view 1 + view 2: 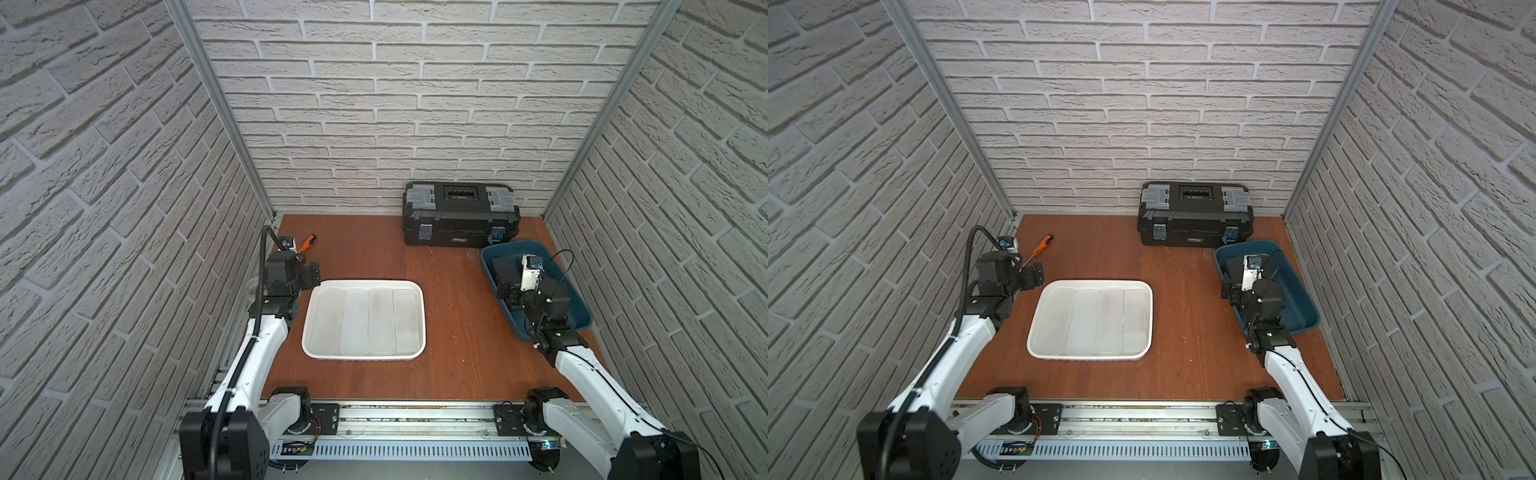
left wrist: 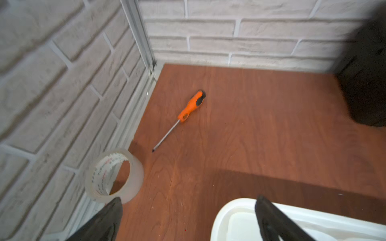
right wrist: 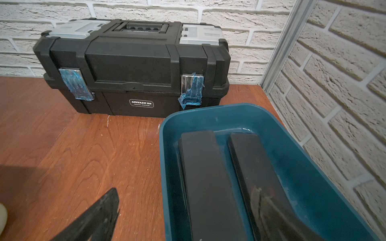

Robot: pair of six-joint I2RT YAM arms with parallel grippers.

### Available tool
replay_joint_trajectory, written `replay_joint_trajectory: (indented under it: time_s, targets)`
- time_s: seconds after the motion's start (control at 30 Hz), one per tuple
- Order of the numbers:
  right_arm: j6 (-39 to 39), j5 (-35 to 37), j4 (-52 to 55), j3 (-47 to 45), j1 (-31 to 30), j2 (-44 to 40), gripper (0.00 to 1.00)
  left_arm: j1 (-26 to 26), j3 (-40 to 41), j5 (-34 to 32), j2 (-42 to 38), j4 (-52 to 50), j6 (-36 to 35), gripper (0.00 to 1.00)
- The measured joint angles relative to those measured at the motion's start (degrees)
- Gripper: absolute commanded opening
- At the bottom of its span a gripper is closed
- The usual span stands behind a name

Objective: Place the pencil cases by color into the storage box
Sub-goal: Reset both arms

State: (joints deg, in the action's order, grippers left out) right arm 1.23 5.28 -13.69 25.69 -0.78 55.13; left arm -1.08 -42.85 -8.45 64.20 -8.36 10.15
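Note:
Several frosted white pencil cases [image 1: 357, 322] [image 1: 1087, 322] lie side by side in a white tray [image 1: 363, 284] [image 1: 1096, 283] at mid-table. Two matte black pencil cases [image 3: 208, 177] [image 3: 254, 162] lie in a blue bin [image 1: 571, 297] [image 1: 1304, 305] [image 3: 313, 187] at the right. My left gripper [image 1: 309, 276] [image 1: 1032, 276] [image 2: 189, 197] is open and empty, just off the tray's far left corner. My right gripper [image 1: 507, 291] [image 1: 1231, 286] [image 3: 184, 188] is open and empty above the bin's left wall. One of its fingers is over the table, the other over a black case.
A black toolbox [image 1: 459, 216] [image 1: 1196, 214] [image 3: 131, 66] stands closed against the back wall, close behind the bin. An orange-handled screwdriver [image 1: 306, 243] [image 1: 1042, 245] [image 2: 191, 107] lies at the back left. A clear tape roll [image 2: 114, 175] sits by the left wall.

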Motion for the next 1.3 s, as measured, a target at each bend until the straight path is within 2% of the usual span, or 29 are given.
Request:
replay_joint_trajectory:
  time_s: [0.17, 0.37, 0.53, 0.73, 0.9, 0.97, 1.07, 1.3]
  targets:
    - [-0.59, -1.31, -9.88, -1.44, 0.76, 9.22, 0.99, -3.04, 2.8, 7.19, 9.94, 9.94, 0.98, 0.98]
    - [-0.61, -2.8, -17.59, -4.42, 1.79, 18.03, 0.99, -4.66, 9.14, 11.39, 14.95, 21.42, -1.09, 0.98]
    - [-0.63, -3.45, -21.0, -4.42, 2.08, 21.05, 0.98, -6.51, 11.04, 13.94, 17.77, 30.18, -1.84, 0.98]
    - [-0.7, -3.87, -25.86, -4.39, 2.12, 24.26, 0.95, -6.8, 13.7, 15.89, 22.71, 42.71, -2.25, 0.98]
    - [-0.85, -4.13, -27.58, -4.39, 2.12, 26.49, 0.95, -6.51, 15.21, 16.24, 23.34, 46.95, -2.95, 0.98]
    - [-0.94, -4.31, -28.26, -4.39, 2.12, 27.12, 1.0, -6.19, 16.81, 15.78, 23.37, 50.12, -3.1, 0.98]
    - [-1.64, -4.74, -29.2, -4.35, 1.86, 28.46, 1.0, -5.16, 19.39, 14.86, 24.2, 56.57, -3.39, 0.98]
    - [-2.36, -4.2, -28.92, -3.15, 0.72, 30.21, 1.0, -4.35, 20.06, 13.38, 25.0, 59.6, -4.11, 0.98]
